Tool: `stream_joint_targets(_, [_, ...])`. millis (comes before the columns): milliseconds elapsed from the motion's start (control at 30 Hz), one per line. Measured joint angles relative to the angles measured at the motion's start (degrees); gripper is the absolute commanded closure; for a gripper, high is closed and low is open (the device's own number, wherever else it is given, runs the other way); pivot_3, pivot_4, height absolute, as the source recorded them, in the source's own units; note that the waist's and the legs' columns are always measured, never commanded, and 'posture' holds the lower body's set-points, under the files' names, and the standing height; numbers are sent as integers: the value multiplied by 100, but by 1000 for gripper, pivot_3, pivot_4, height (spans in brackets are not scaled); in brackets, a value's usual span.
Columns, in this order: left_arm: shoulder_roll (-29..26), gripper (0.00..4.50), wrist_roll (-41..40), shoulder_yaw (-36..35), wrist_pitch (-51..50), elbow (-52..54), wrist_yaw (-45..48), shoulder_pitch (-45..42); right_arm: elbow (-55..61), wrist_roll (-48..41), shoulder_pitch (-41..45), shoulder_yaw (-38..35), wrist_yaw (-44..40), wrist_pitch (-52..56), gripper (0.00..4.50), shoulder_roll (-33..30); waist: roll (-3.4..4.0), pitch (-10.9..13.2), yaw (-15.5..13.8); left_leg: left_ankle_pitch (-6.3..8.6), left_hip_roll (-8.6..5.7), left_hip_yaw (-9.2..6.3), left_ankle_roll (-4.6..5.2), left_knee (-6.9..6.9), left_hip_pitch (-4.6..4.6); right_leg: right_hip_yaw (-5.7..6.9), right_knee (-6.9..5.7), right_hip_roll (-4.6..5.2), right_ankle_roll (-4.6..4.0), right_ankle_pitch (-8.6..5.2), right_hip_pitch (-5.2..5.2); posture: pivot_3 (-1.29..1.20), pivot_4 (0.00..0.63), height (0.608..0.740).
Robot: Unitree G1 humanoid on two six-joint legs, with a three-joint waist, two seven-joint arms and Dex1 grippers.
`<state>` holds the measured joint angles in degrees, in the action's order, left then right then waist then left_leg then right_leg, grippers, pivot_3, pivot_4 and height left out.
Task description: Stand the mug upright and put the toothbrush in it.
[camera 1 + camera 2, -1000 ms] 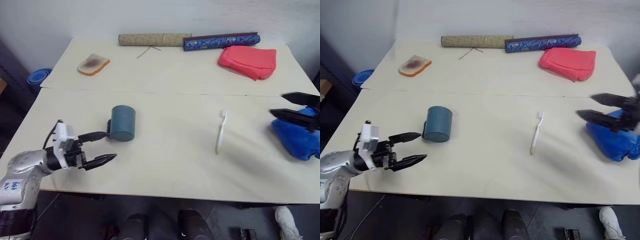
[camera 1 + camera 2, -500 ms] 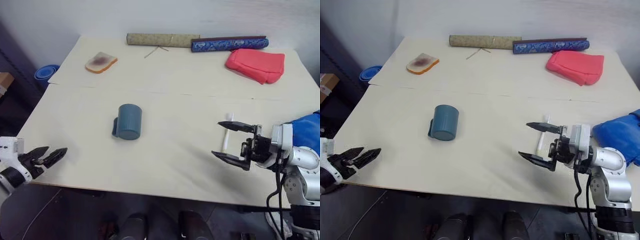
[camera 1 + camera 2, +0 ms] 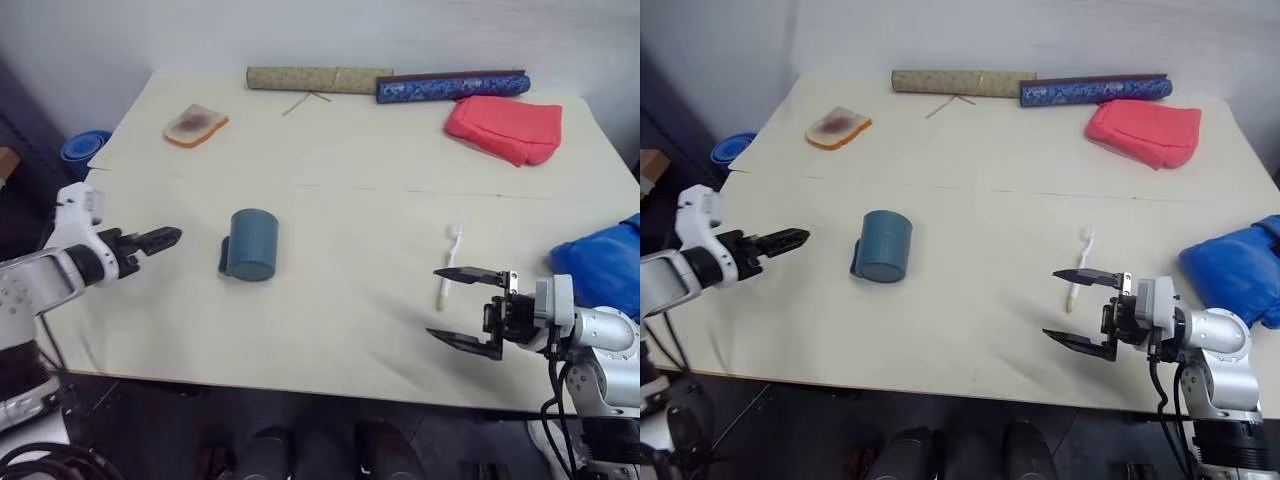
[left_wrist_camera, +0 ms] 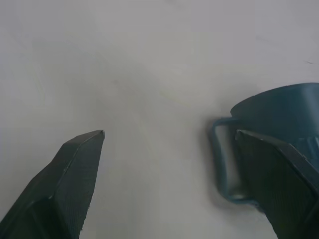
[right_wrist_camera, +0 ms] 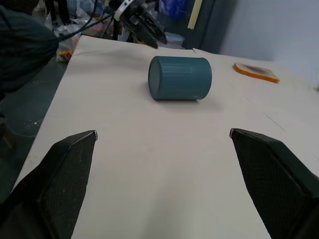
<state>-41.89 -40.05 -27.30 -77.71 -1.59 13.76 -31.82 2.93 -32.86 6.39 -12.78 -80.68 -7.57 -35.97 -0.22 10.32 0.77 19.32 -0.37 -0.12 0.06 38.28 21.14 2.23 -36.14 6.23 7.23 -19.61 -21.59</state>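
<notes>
Left gripper (image 3: 168,237) has swung back up beside the mug (image 3: 250,244), jaws wide, empty, not yet lined up for the handle. Mug lies on its side mid-table (image 3: 330,320). Right gripper (image 3: 462,308), spread and empty, hovers just short of the toothbrush (image 3: 449,263), likely next pick.

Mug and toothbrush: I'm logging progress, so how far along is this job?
Nothing looks done yet. The mug lies on its side on the table, and the toothbrush lies flat, apart from it. In hand: the open left gripper points at the mug; the open right gripper hovers near the toothbrush. Left: standing the mug, inserting the toothbrush.
</notes>
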Motion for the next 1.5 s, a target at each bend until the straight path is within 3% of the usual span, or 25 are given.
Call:
stream_joint_targets(233, [53,0,683,1492,389,-1011,441,-731,499,-37,-256,-1,444,98,49,13,0,0,-74,-2,-2,-6,-3,25,5,6,-8,-9,0,0,5,0,150,740])
stream_joint_targets(400, [168,0,971,2049,532,-1570,917,-1261,618,-59,-300,8,645,153,49,28,0,0,-176,-1,-12,-13,-1,61,7,10,-30,-4,0,0,10,0,150,740])
stream_joint_targets(667, [566,2316,1563,2993,592,-2733,1651,-2290,658,-120,-106,154,846,269,0,154,10,-6,-246,-6,-50,-28,14,71,9,20,-38,23,1,-1,15,0,150,740])
stream_joint_targets(900, [590,4467,1914,3677,588,-2857,2279,-2513,805,-153,-38,218,1120,418,0,234,18,-11,-205,-6,-48,-30,15,68,8,20,-52,21,2,-1,15,0,150,740])
stream_joint_targets(1167, [995,4467,1961,2985,1222,-3208,2331,-2402,950,-165,-67,314,1335,523,0,236,12,-7,-223,-7,-50,-45,16,78,21,36,-40,26,2,-1,16,0,150,740])
stream_joint_targets(1367, [1823,4467,1879,2636,3553,-2730,2858,-1917,983,-175,-235,290,1359,516,0,235,-5,3,-228,-7,-50,-67,16,79,51,64,-32,26,3,-1,7,0,150,740])
stream_joint_targets(1467, [2371,4467,2200,2728,5295,-2731,2895,-1915,1000,-175,-265,275,1421,513,0,235,-5,3,-239,-7,-55,-67,16,79,51,69,-28,27,4,0,11,0,150,740])
stream_joint_targets(1500, [2556,4467,2520,2964,6328,-2894,2936,-1929,1044,-175,-292,244,1512,514,0,236,-6,3,-238,-7,-57,-64,16,78,51,69,-26,27,6,1,11,0,150,740])
